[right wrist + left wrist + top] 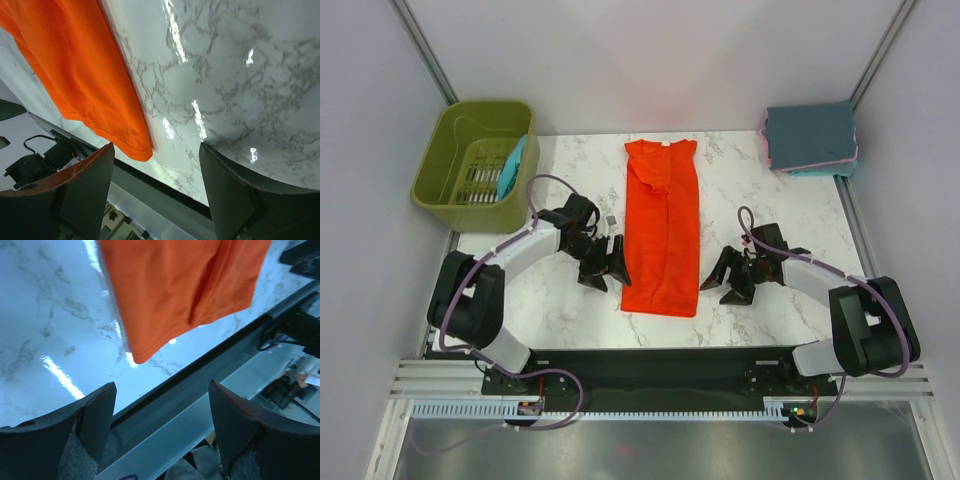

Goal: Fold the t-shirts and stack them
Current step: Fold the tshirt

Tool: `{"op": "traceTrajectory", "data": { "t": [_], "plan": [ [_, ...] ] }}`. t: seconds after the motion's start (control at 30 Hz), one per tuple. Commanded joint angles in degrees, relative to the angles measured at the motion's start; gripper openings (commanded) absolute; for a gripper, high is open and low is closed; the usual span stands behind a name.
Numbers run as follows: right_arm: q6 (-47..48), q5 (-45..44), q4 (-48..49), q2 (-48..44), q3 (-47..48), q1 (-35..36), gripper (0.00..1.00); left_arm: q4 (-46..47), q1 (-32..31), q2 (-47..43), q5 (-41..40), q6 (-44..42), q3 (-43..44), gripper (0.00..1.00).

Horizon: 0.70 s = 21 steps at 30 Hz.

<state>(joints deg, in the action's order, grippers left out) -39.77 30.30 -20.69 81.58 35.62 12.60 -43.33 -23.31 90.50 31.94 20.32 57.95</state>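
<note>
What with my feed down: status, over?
Left pincer open, right pincer open, both empty. Orange-red shirt folded narrow, flat between them. Nothing blocking it.

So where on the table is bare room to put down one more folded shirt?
Two bare marble patches lie at the far side: one between the green basket and the orange shirt, one between that shirt and the folded stack. Nearer, both sides of the shirt are crowded by the left tool and right tool.
</note>
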Motion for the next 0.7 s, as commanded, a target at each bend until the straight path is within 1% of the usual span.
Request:
{"op": "traceTrajectory", "data": {
  "t": [0.0,0.03,0.17,0.47,0.53,0.67],
  "plan": [
    [-4.61,1.78,3.98,-4.06,-3.70,0.14,0.77,9.57,1.16,0.37,9.09,7.19,-1.08,0.81],
    [-4.96,1.69,4.25,-4.15,-5.28,0.23,0.77,10.19,1.86,1.95,9.54,7.98,-1.70,0.79],
    [-6.11,2.56,6.01,-2.75,-6.09,0.58,0.74,12.74,2.39,4.94,10.51,9.21,-3.28,0.78],
    [-8.48,4.06,9.70,2.08,-5.82,5.50,0.71,17.13,2.66,6.53,9.45,12.37,-9.96,0.75],
    [-8.66,3.97,9.96,2.53,-5.73,6.47,0.70,18.10,2.66,6.71,9.28,13.25,-11.63,0.73],
    [-9.01,3.80,10.84,3.67,-5.91,7.79,0.65,20.74,2.66,7.50,9.19,14.75,-12.78,0.68]
  ]
}}
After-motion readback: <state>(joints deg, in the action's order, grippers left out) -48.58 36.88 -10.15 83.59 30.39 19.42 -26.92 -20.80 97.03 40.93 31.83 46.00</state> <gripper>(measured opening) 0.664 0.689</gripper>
